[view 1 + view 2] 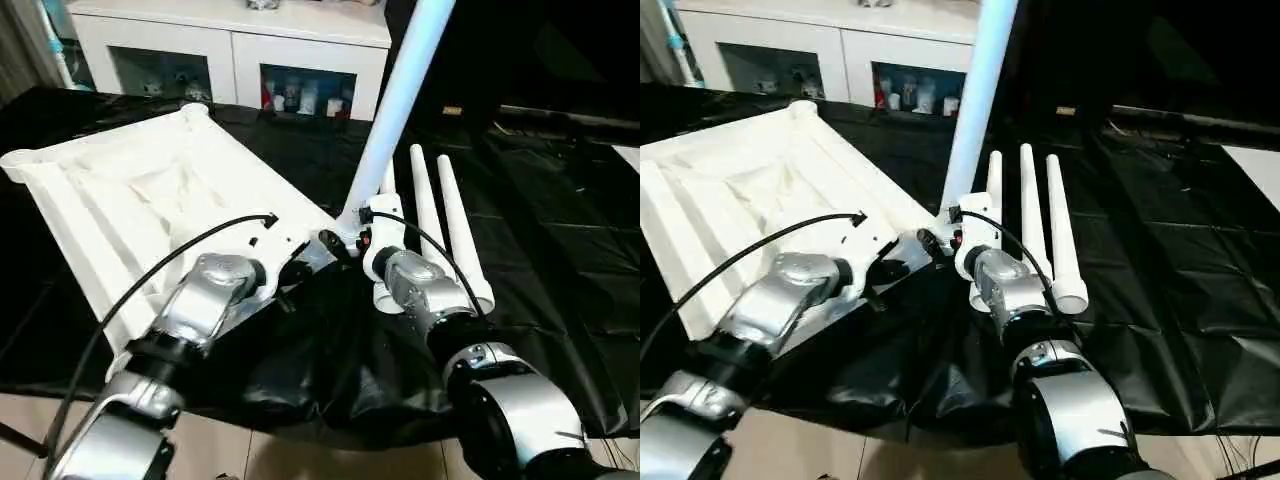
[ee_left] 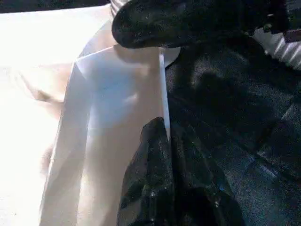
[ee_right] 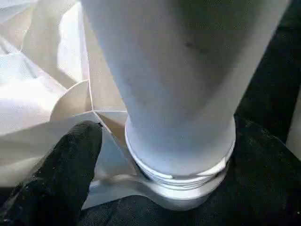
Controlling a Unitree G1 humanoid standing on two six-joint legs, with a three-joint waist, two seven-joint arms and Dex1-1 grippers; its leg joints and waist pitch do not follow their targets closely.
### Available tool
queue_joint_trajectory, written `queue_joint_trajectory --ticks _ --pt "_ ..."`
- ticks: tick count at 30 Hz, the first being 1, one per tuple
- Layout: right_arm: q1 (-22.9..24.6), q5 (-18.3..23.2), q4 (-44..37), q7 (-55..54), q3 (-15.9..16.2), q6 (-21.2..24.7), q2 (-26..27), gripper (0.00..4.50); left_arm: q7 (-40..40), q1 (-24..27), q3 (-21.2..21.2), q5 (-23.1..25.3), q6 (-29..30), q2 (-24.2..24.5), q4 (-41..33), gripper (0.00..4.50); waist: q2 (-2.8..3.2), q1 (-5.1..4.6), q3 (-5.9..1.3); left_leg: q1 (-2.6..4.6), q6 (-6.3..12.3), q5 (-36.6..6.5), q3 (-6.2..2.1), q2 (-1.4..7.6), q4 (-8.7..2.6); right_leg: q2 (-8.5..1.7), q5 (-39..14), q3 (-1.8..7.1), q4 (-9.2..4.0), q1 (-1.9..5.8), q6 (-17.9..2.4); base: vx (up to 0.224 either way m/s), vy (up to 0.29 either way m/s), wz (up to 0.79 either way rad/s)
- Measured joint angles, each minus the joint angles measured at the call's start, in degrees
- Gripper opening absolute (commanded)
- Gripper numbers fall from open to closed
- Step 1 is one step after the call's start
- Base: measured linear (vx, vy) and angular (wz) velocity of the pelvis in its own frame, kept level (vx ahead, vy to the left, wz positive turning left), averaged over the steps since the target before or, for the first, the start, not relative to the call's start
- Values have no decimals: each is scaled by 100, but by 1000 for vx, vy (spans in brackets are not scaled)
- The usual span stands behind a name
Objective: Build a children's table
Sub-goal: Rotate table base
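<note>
Nearest the robot, both silver forearms reach out over black sheeting [image 1: 560,260] spread on a table. The left gripper [image 2: 162,136] is pinched shut on the thin side wall of the tabletop [image 1: 130,190], close to its near corner. The right gripper [image 1: 345,238] stands at the base of the upright leg [image 1: 395,110]; one black finger [image 3: 66,160] lies beside the leg's collar, and its jaws look wide apart with nothing clamped between them. That leg is seated in the corner socket [image 3: 188,193] and rises at a slight tilt. The tabletop lies upside down, ribbed underside up, stretching away to the left. Just right of the standing leg, three loose legs [image 1: 1050,220] lie side by side on the sheeting. Farthest back stands a white cabinet [image 1: 240,45] with glass doors.
</note>
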Motion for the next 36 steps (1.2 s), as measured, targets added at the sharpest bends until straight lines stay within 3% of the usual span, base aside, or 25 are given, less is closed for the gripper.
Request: queue_joint_trajectory --ticks 15,23,24,30,36 --pt "250 -73 -828 1887 516 -16 -819 435 -771 456 29 -162 -526 806 -505 0 -3 14 0 -12 -1 3 5 10 2 12 -34 1 3 -15 -26 0 0 0" --pt "445 44 -919 2200 547 -43 -756 435 -868 552 54 -215 -532 927 -644 0 -20 10 11 -12 -2 4 7 17 9 16 -34 1 12 -15 -26 0 0 0" --pt "443 96 -940 2200 520 -43 -730 410 -869 553 54 -216 -532 927 -646 0 -21 12 10 -12 -1 4 7 17 9 16 -34 1 12 -15 -26 0 0 0" --pt "440 190 -951 2187 419 -50 -708 363 -877 625 71 -215 -537 953 -737 0 -21 11 10 -11 0 4 10 18 11 16 -34 3 14 -16 -27 0 0 0" --pt "561 183 -1187 2247 503 -50 -657 314 -1132 827 12 -197 -1158 1172 -823 0 -18 60 12 -9 28 22 11 20 11 19 -36 3 17 -17 -30 0 0 0"
